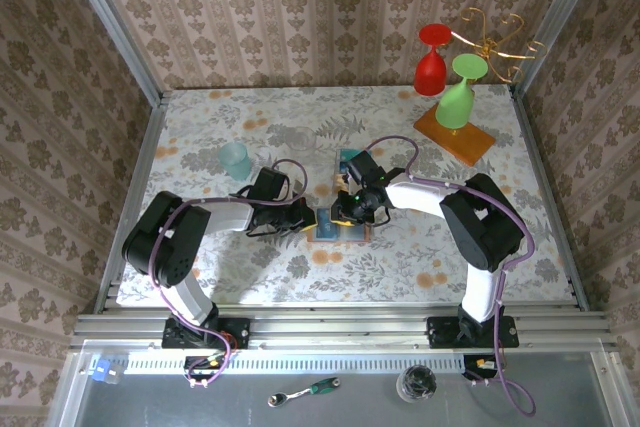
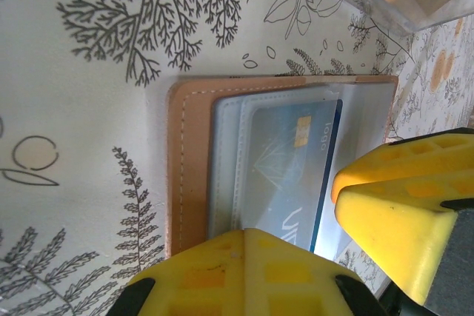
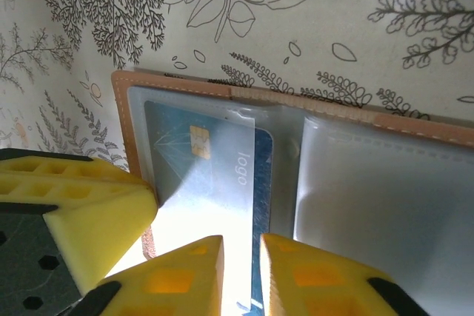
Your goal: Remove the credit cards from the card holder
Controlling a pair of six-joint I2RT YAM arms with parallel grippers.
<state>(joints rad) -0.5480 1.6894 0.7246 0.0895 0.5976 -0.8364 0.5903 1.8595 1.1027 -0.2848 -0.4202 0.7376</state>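
Tan outside and grey-blue within, the card holder [image 3: 385, 205] lies open and flat on the floral tabletop [image 1: 200, 117], near the middle and between the two arms. Its left pocket (clear plastic, stitched along the rim) holds the blue-teal credit card [image 3: 215, 160], face up with its gold chip showing. The card's edge toward the centre fold shows a darker, uncovered blue. The other pocket panel is a pale grey sheet beside it.

In its own wrist view, the left tool [image 2: 244, 271] has its yellow fingers pressed together, with the tip over the holder's tan outer edge beside the card. The right tool [image 3: 241, 275] hangs over the same half of the holder from the opposite side. Its fingers are almost together, with just a narrow slit between them, and the card's lower edge runs into that slit. I cannot tell whether they clamp it.

On the tabletop to the left of the holder stands a glass tumbler [image 1: 236, 160], well apart from it. At the far right corner, a red goblet [image 1: 430, 67] and a green goblet [image 1: 458, 97] hang upside down from a gold wire rack [image 1: 495, 32] on an orange wooden slab [image 1: 470, 139].
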